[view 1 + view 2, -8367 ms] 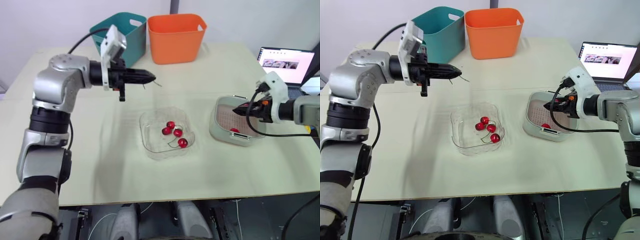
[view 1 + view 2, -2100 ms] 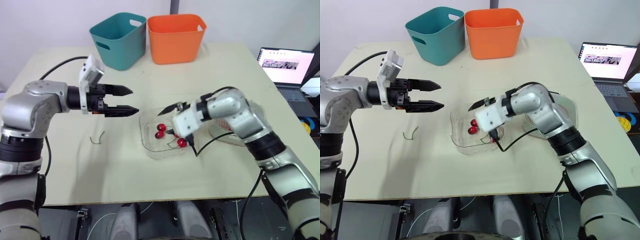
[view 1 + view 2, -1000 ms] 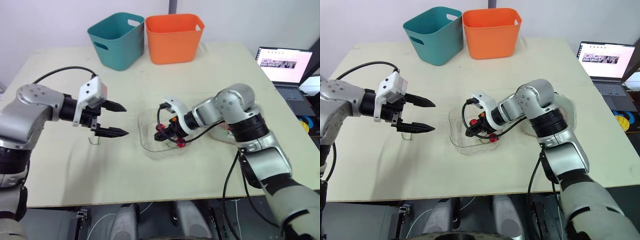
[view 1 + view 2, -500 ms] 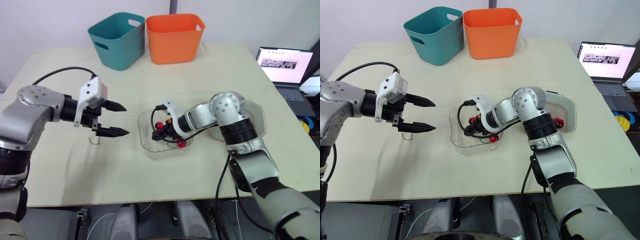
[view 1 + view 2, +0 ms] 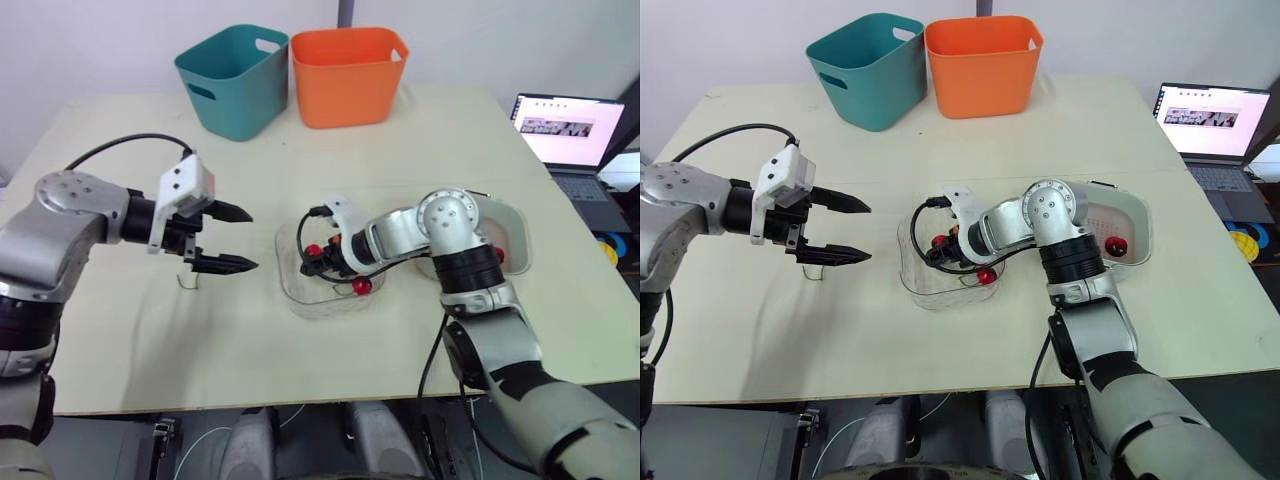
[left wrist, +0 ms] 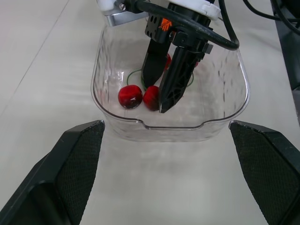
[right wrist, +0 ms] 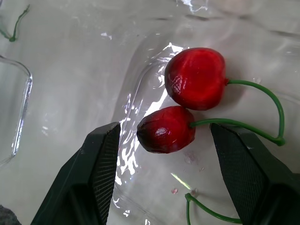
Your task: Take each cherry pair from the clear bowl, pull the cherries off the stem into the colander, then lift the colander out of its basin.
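The clear bowl [image 5: 292, 292] sits mid-table with red cherries on green stems in it. My right gripper [image 5: 318, 262] reaches down into the bowl, open. In the right wrist view its fingers [image 7: 101, 164] straddle a cherry pair [image 7: 196, 78] without touching it. The left wrist view looks into the bowl at two cherries [image 6: 130, 95] beside the right gripper [image 6: 157, 96]. My left gripper [image 5: 250, 238] hovers open to the left of the bowl, empty. At the right, the colander [image 5: 1110, 220] rests in its pale basin [image 5: 1146, 238] with two cherries [image 5: 1116, 245] inside.
A teal bin [image 5: 235, 75] and an orange bin [image 5: 350, 70] stand at the table's back edge. A laptop [image 5: 565, 125] is at the far right. A bare green stem [image 5: 187, 281] lies on the table under my left gripper.
My right gripper has moved from over the colander into the bowl. The left arm has come lower and its gripper has opened.
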You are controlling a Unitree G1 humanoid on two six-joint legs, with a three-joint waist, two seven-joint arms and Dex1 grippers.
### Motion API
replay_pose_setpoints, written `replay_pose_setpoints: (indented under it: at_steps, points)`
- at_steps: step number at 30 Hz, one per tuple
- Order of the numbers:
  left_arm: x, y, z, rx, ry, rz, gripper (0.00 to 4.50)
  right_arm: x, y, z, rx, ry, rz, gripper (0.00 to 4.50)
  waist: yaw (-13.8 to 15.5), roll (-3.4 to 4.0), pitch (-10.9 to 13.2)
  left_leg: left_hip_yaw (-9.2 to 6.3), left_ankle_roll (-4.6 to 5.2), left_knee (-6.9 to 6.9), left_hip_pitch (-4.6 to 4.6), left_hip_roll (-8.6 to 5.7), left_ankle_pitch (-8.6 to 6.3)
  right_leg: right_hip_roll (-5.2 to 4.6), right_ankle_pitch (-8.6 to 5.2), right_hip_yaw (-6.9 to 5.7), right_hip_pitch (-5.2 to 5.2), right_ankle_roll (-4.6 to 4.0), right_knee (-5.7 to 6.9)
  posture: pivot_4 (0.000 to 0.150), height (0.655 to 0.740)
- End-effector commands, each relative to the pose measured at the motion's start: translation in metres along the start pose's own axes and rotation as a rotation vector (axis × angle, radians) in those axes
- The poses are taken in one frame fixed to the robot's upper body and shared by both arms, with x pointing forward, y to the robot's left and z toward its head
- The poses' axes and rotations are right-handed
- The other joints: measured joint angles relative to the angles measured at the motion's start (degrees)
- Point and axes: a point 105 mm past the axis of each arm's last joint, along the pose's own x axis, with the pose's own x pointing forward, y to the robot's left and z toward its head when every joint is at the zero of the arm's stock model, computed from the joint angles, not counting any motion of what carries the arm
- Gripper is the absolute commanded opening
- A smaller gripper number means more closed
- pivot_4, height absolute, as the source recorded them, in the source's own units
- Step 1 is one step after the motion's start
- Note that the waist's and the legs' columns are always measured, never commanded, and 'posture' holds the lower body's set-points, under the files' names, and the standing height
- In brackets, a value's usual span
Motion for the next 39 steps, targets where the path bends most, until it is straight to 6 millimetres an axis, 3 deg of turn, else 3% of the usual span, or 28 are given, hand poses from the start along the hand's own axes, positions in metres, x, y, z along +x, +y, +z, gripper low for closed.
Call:
replay_pose_setpoints:
  at_steps: [1, 4, 11, 18, 23, 27, 31, 33, 35, 39]
  points:
    - [-0.004, 0.002, 0.008, 0.036, -0.017, 0.016, 4.50, -0.001, 0.004, 0.003, -0.013, -0.021, -0.006, 3.31, 0.0, 0.00, 0.0, 0.00, 0.00, 0.00, 0.00, 0.00, 0.00, 0.00, 0.00, 0.00, 0.00, 0.00, 0.00, 0.150, 0.7400]
    - [-0.003, 0.002, 0.008, 0.035, -0.019, 0.016, 4.50, 0.000, 0.002, 0.004, -0.009, -0.025, -0.031, 3.11, 0.0, 0.00, 0.0, 0.00, 0.00, 0.00, 0.00, 0.00, 0.00, 0.00, -0.01, 0.00, 0.01, 0.01, -0.01, 0.150, 0.7400]
    - [-0.005, 0.002, 0.006, 0.032, -0.014, 0.018, 4.50, -0.002, 0.002, 0.002, -0.057, -0.023, -0.047, 1.14, 0.1, 0.00, 0.0, 0.00, 0.00, 0.00, 0.00, 0.00, 0.00, -0.01, -0.07, 0.00, 0.02, 0.10, -0.03, 0.150, 0.7400]
    - [-0.009, 0.003, 0.009, 0.038, -0.012, 0.017, 4.50, -0.022, -0.003, 0.009, -0.113, -0.070, -0.059, 1.14, 0.2, 0.01, 0.0, 0.00, 0.00, 0.00, -0.02, 0.00, 0.00, -0.02, -0.10, 0.00, 0.00, 0.10, -0.03, 0.150, 0.7400]
    - [-0.018, 0.011, 0.028, 0.029, -0.091, 0.024, 4.50, -0.072, 0.000, 0.031, -0.289, -0.177, -0.076, 1.14, 0.2, 0.03, 0.0, 0.01, 0.00, 0.03, -0.11, -0.02, 0.00, -0.04, -0.21, 0.00, -0.04, 0.03, -0.11, 0.150, 0.7400]
    - [-0.023, 0.018, 0.040, 0.021, -0.138, 0.019, 4.50, -0.116, 0.018, 0.050, -0.474, -0.268, -0.077, 1.14, 0.1, 0.05, 0.0, 0.03, 0.01, -0.06, -0.02, 0.01, -0.01, 0.01, -0.21, 0.01, -0.05, 0.05, -0.11, 0.150, 0.7400]
    - [-0.025, 0.023, 0.050, 0.022, -0.169, 0.004, 4.50, -0.139, 0.038, 0.040, -0.613, -0.267, 0.013, 1.14, 0.2, 0.04, 0.0, 0.01, 0.02, -0.09, -0.02, 0.04, -0.01, 0.05, -0.23, -0.01, -0.08, 0.03, -0.09, 0.150, 0.7400]
    - [-0.028, 0.028, 0.063, 0.029, -0.221, -0.002, 4.50, -0.158, 0.060, 0.037, -0.754, -0.342, 0.106, 1.14, 0.3, 0.04, 0.0, 0.03, 0.02, -0.06, -0.06, 0.02, -0.01, 0.01, -0.23, 0.00, -0.07, 0.03, -0.12, 0.150, 0.7400]
    - [-0.032, 0.033, 0.080, 0.028, -0.296, -0.003, 4.50, -0.170, 0.071, 0.043, -0.951, -0.473, 0.077, 1.14, 0.5, 0.04, 0.0, 0.03, 0.02, 0.02, -0.12, 0.00, -0.01, -0.01, -0.24, 0.00, -0.07, 0.03, -0.16, 0.150, 0.7400]
    - [-0.040, 0.032, 0.117, 0.034, -0.430, -0.086, 4.50, -0.177, 0.064, 0.046, -1.329, -0.616, -0.028, 1.14, 0.3, -0.07, 0.0, 0.05, 0.01, 0.04, -0.11, -0.01, -0.02, -0.03, -0.25, -0.04, 0.06, 0.07, -0.41, 0.150, 0.7400]
